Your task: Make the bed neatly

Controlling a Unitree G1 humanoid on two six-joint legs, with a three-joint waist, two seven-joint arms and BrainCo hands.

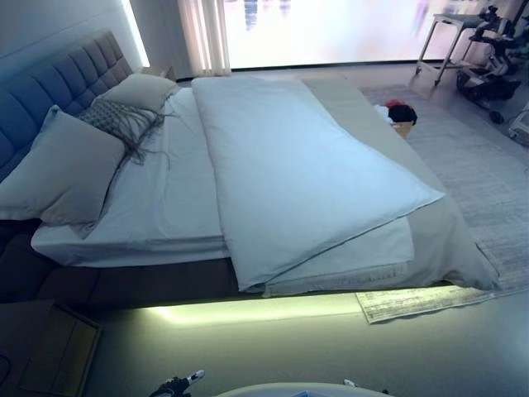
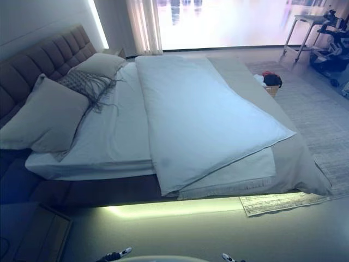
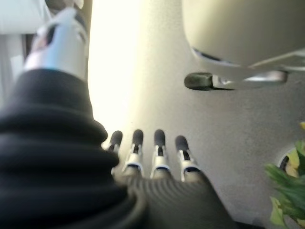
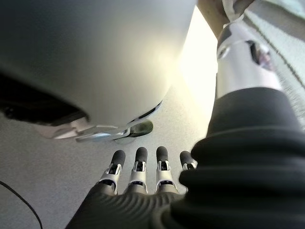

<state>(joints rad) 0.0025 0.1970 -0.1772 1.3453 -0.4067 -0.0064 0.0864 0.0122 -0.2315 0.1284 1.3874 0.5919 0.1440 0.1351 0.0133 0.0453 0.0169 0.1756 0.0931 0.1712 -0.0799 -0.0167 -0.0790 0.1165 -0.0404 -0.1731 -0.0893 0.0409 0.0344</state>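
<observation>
Left hand and right hand hanging over floor, fingers straight and relaxed, holding nothing, duvet lying askew across bed, pillows at headboard

Basket with red and dark items on grey rug, just beside bed's far side. Metal-legged table near rug's far edge. Wooden nightstand at headboard end; green plant on floor.

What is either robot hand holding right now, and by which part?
Nothing. Left robot hand and right robot hand hang open over the floor, fingers straight, clear of the duvet.
</observation>
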